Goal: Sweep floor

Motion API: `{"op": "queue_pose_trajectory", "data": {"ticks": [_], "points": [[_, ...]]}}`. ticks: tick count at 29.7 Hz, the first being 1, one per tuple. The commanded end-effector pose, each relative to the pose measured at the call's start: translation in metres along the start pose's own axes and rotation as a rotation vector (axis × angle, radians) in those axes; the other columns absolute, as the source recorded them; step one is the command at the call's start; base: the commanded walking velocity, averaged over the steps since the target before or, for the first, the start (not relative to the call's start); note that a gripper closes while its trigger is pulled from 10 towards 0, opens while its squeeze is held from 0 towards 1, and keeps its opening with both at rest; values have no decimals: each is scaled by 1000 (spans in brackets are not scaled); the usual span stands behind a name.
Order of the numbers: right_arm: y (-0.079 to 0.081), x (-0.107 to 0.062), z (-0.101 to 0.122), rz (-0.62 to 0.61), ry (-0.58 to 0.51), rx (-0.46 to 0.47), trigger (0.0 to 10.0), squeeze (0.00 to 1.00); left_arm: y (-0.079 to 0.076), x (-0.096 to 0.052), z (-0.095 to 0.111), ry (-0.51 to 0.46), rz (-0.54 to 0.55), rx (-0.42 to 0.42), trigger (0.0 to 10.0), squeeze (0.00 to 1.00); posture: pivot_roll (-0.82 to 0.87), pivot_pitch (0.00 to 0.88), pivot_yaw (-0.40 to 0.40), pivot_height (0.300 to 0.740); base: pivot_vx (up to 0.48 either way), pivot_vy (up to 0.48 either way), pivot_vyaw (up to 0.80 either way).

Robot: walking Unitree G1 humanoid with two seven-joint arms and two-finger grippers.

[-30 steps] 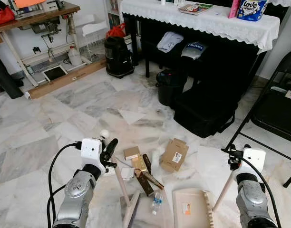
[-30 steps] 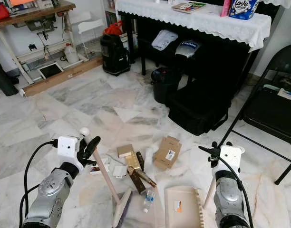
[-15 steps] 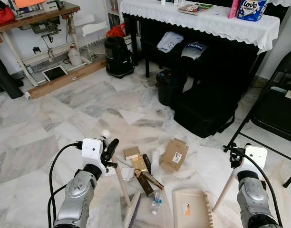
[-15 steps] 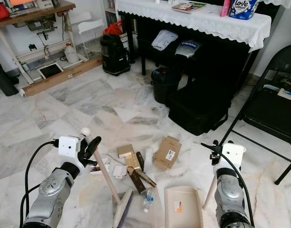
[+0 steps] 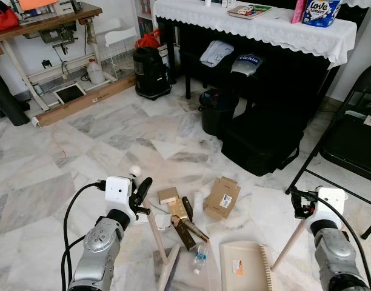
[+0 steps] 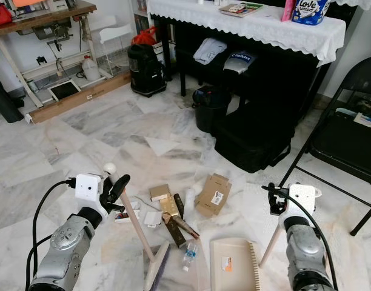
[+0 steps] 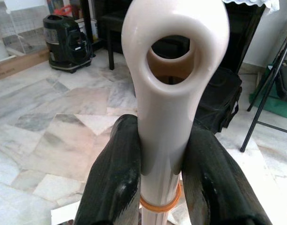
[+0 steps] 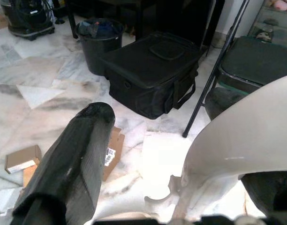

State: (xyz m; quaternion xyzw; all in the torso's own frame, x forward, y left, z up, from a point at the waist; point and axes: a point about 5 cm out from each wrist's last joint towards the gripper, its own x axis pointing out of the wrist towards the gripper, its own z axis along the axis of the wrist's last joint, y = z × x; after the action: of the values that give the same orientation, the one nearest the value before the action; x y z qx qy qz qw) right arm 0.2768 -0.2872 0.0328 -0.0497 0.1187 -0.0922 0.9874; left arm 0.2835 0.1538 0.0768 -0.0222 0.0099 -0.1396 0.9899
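Left gripper (image 7: 162, 154) clamps the broom handle (image 7: 169, 93); right gripper (image 6: 279, 199) is open at the dustpan handle (image 6: 269, 244). The dustpan (image 6: 233, 264) beside the broom head holds nothing.

My cream broom (image 5: 154, 233) leans on the marble floor (image 5: 82, 145), its brush head down by the little boxes. My flat cream dustpan (image 5: 245, 267) lies just beside it.

Two silver metal forearms, rounded and jointed. A white box-shaped camera housing sits on each wrist. Left gripper (image 5: 141, 189) and right gripper (image 6: 274, 200) each carry long black fingers (image 7: 116, 178) with a matt, finely textured surface. Black cables loop from each wrist housing back along the arm.
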Motion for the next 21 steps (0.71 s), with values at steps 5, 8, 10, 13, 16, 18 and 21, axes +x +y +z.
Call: {"op": "queue_pose_trajectory", "data": {"ticks": [5, 8, 10, 13, 16, 18, 21], "points": [[0, -1, -2, 38, 13, 20, 10000, 1000, 2, 3, 5, -8, -5, 15, 10000, 0, 92, 0, 46, 740, 0, 0, 0], [3, -1, -3, 65, 20, 21, 10000, 1000, 2, 2, 5, -7, -4, 15, 10000, 0, 92, 0, 46, 740, 0, 0, 0], [4, -1, -3, 78, 14, 17, 10000, 1000, 3, 2, 5, -7, -3, 16, 10000, 0, 91, 0, 45, 740, 0, 0, 0], [2, -1, -3, 67, 16, 6, 10000, 1000, 3, 2, 4, -5, -4, 19, 10000, 0, 90, 0, 46, 740, 0, 0, 0], [0, -2, -2, 61, 19, -1, 10000, 0, 2, 2, 3, -1, -5, 26, 10000, 0, 89, 0, 44, 740, 0, 0, 0], [-1, -2, -2, 62, 20, -3, 10000, 0, 2, 2, 3, 0, -7, 31, 10000, 0, 89, 0, 45, 740, 0, -142, 0], [-3, -2, -2, 55, 23, -7, 10000, 0, 1, 2, 3, 0, -6, 30, 10000, 0, 90, 0, 43, 740, 0, -413, 0]]}}
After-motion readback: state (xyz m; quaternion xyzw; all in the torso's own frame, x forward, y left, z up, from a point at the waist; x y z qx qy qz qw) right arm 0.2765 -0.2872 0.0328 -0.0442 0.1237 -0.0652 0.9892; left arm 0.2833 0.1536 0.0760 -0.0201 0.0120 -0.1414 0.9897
